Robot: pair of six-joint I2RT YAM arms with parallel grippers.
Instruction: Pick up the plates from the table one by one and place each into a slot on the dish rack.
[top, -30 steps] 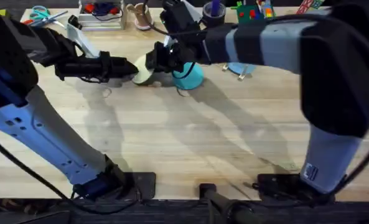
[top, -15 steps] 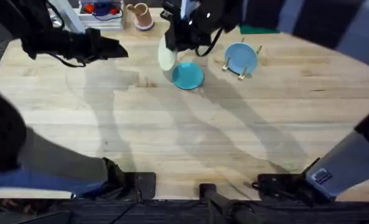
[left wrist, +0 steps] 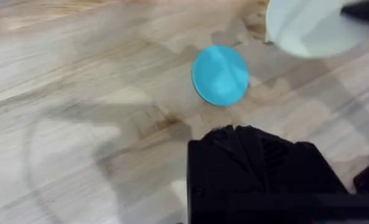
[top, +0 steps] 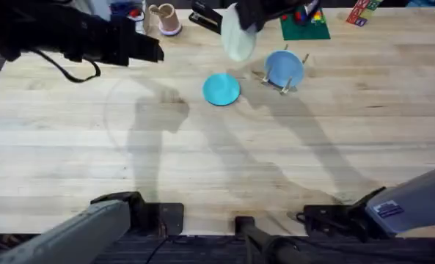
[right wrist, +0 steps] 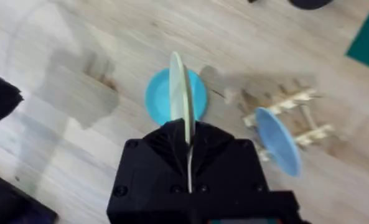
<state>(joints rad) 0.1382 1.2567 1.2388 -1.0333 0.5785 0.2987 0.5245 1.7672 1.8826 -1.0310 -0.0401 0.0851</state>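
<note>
My right gripper (top: pixel 245 16) is shut on the pale yellow plate (top: pixel 238 40) and holds it on edge in the air, left of the dish rack (top: pixel 285 88). In the right wrist view the yellow plate (right wrist: pixel 181 87) stands edge-on between the fingers of that gripper (right wrist: pixel 188 134). A light blue plate (top: pixel 283 67) stands upright in the rack. The turquoise plate (top: pixel 221 89) lies flat on the table (top: pixel 224 169). My left gripper (top: pixel 157 51) hovers shut and empty at the far left, well apart from the turquoise plate (left wrist: pixel 220 74).
A green baseplate (top: pixel 304 26) lies behind the rack. A tan cup (top: pixel 166 18), a black object (top: pixel 205 16) and coloured blocks (top: pixel 362 10) line the far edge. Bare wood spreads across the near half of the table.
My right gripper has lifted the yellow plate off the table and carried it up and right towards the rack. The left arm has pulled back upwards, away from the plates.
</note>
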